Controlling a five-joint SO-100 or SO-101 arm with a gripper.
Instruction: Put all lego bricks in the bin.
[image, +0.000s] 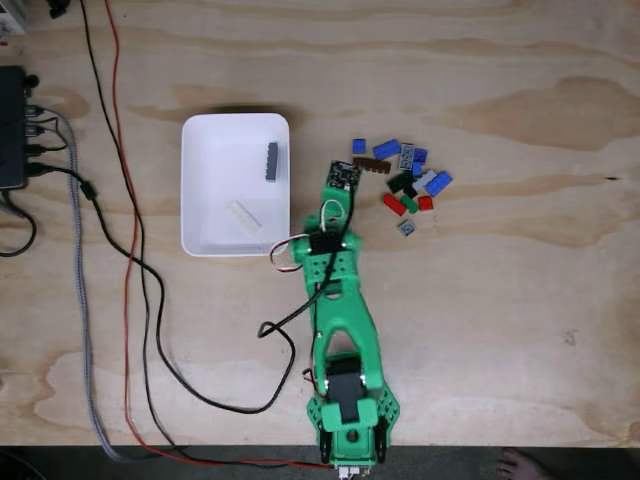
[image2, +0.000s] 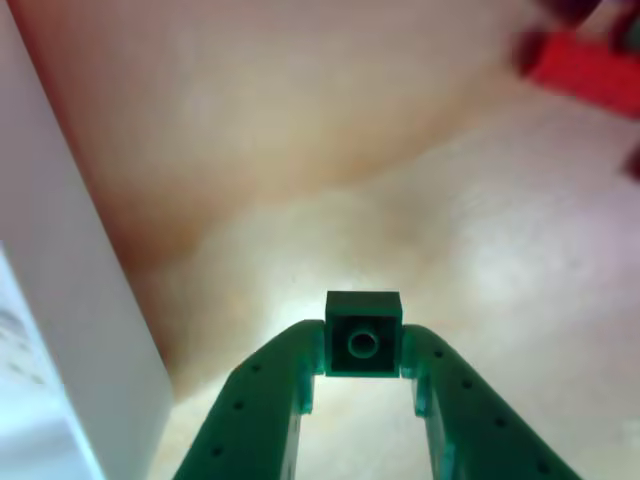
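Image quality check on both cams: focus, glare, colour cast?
Fixed view: evenly lit, sharp enough to tell brick colours, though the bin is nearly blown out white. Other view: the green brick in the tool is in focus; the red brick and the bin wall at left are blurred, with a pinkish cast and a bright patch on the table.

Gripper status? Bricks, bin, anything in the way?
Gripper shut on a green brick, beside the bin. Two bricks already in the bin, a grey and a white. Loose pile right of arm in fixed view. Path clear.
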